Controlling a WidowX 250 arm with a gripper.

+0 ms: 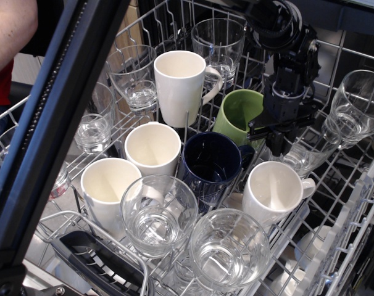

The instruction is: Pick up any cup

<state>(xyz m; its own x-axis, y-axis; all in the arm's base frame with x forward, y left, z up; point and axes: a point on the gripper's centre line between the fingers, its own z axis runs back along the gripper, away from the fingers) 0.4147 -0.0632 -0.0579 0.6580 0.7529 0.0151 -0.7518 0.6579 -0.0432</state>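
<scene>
The light green mug (236, 116) sits in the dishwasher rack behind the dark blue mug, tilted with its mouth turned toward the right. My black gripper (268, 133) comes down from the upper right and is at the mug's right side, both fingers outside the rim. The mug's handle and right side are hidden behind the gripper. I cannot tell whether the mug's base still rests on the rack.
Close around it stand a tall white mug (179, 86), the dark blue mug (210, 165), three more white mugs (274, 191) and several clear glasses (353, 108). All stand between rack tines (350, 203). A black bar (57, 123) crosses the left foreground.
</scene>
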